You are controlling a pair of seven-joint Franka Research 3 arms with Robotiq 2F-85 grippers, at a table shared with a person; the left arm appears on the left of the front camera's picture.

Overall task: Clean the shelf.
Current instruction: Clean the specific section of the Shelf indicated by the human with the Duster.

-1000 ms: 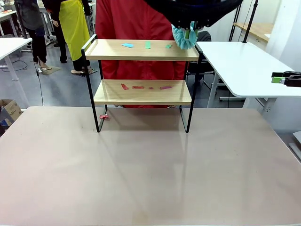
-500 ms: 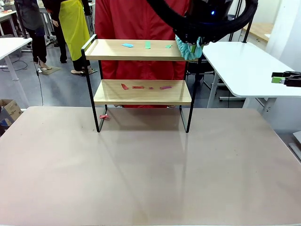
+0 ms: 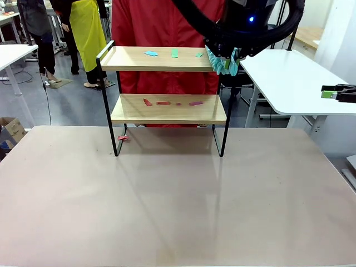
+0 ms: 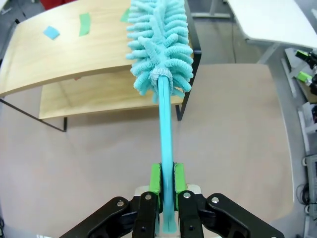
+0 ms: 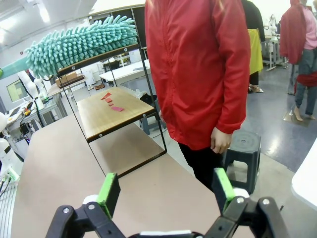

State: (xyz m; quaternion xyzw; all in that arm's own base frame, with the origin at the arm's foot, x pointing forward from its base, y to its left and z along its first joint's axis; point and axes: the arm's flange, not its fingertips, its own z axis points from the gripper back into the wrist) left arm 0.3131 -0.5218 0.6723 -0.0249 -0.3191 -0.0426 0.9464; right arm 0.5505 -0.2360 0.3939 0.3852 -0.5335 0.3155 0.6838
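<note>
Front view: the shelf is seen standing at the far side of the brown table, upright on its black legs. A few teal and green scraps are scattered on its top board, and red scraps lie on the lower one. The left arm is stretched across from above, and a teal duster is hung at the right end of the top board, touching or just beside its edge (which of the two cannot be told). The right gripper is parked well off to the right, beside a white table.

Left wrist view: the left gripper is pressed together on the duster's handle, which is pinched between the green pads. The fluffy head is laid over the corner of the top board.

Right wrist view: the jaws of the right gripper are spread wide, with nothing between them. Beyond them the shelf is seen end-on, with the duster head at its upper board and a person in a red jacket standing just behind it.
</note>
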